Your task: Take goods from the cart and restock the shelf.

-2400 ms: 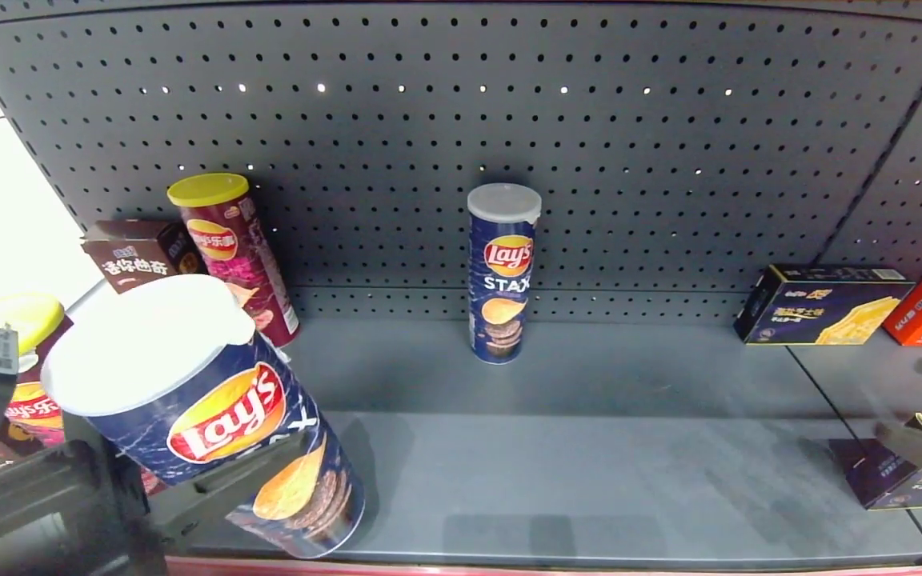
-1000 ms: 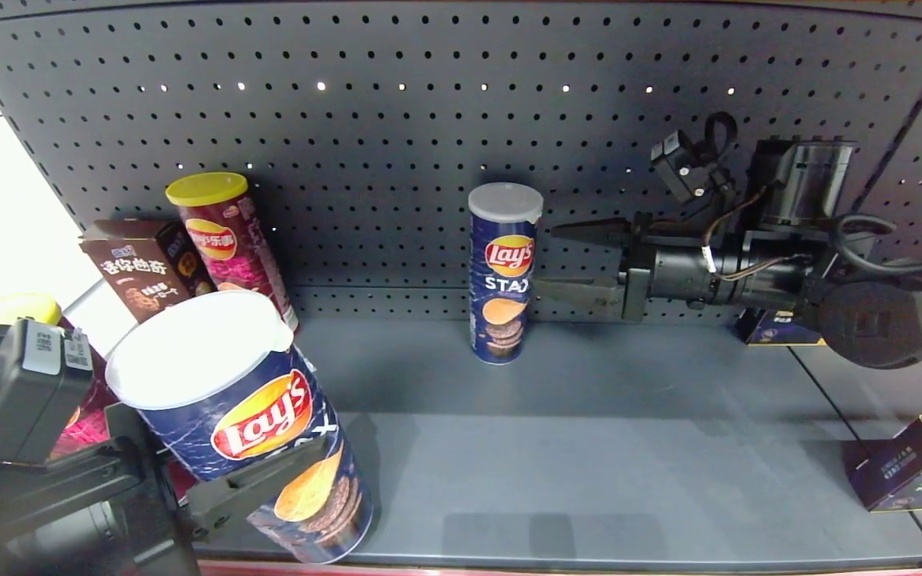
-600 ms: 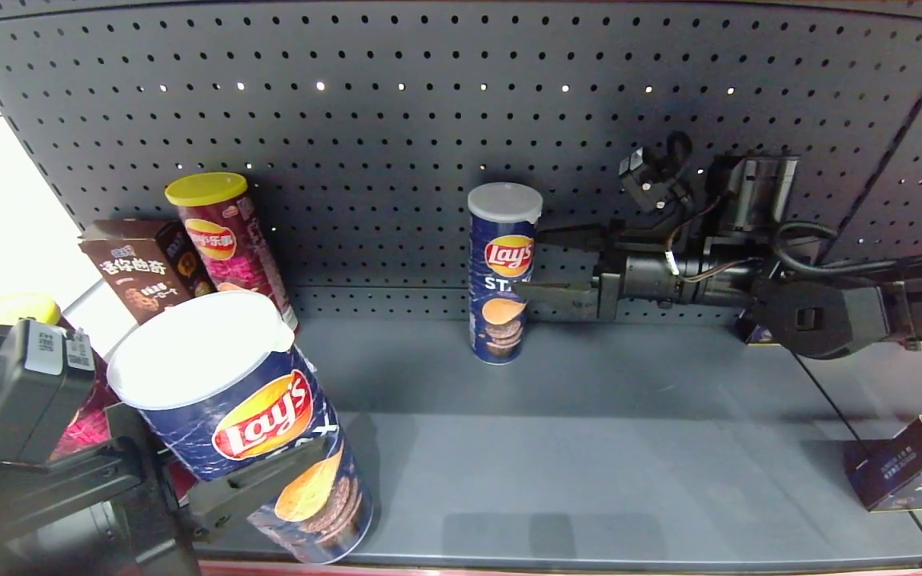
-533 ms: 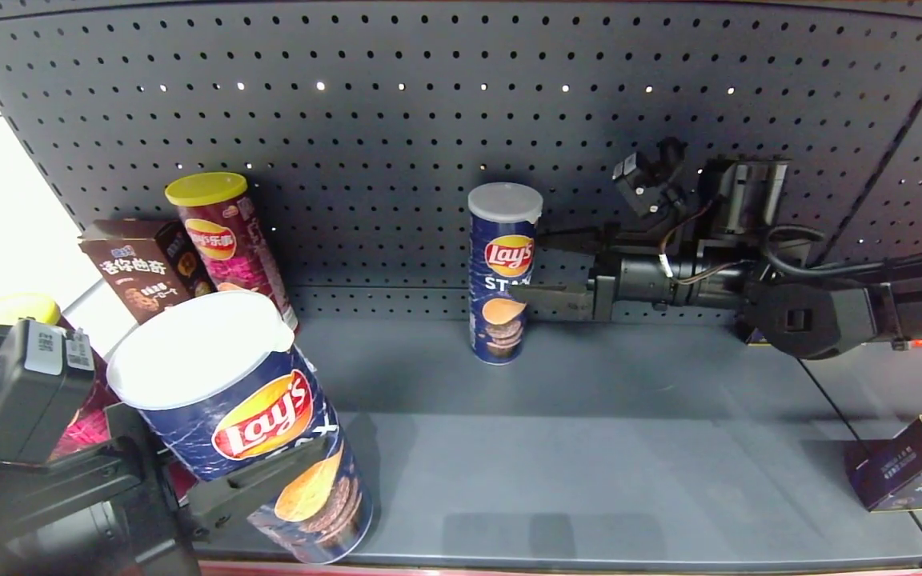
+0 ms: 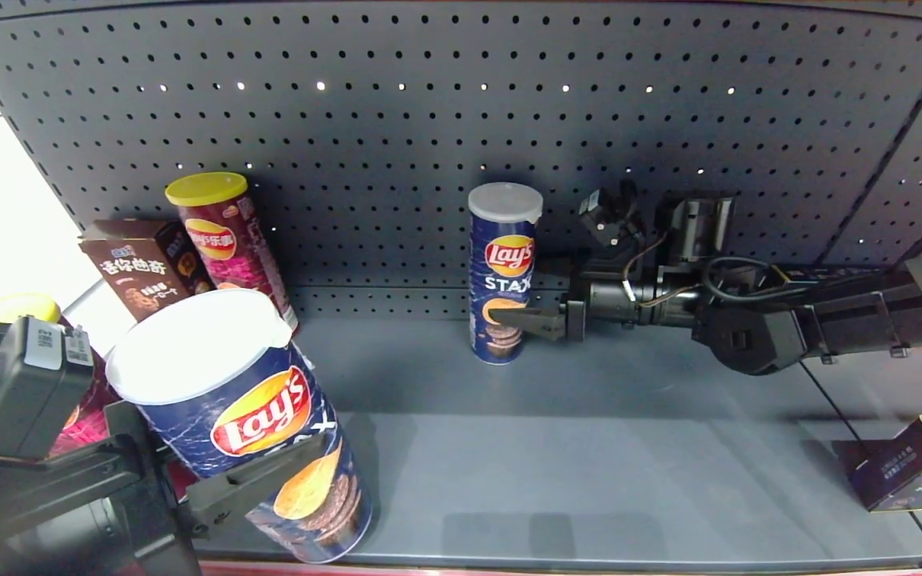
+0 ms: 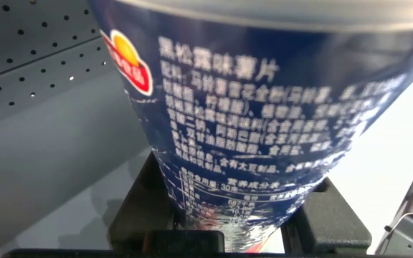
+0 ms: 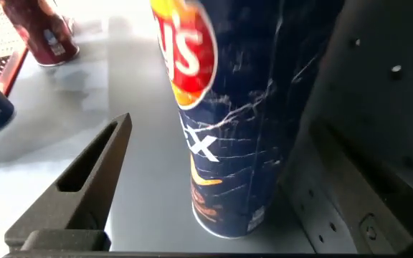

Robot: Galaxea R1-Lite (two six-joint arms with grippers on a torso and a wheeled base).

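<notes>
Around the upright can (image 5: 504, 272), our right gripper (image 5: 529, 292) has advanced and lowered, fingers (image 5: 533, 320) spread; a grasp appears imminent. Our left gripper (image 5: 205, 464) pinches a second can (image 5: 245, 416).

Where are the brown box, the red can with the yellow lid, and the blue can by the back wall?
Brown box (image 5: 137, 268): head view, its printed front face.
Red can (image 5: 237, 256): head view, the middle of its side.
Blue can (image 5: 503, 276): head view, the label on its side.
</notes>
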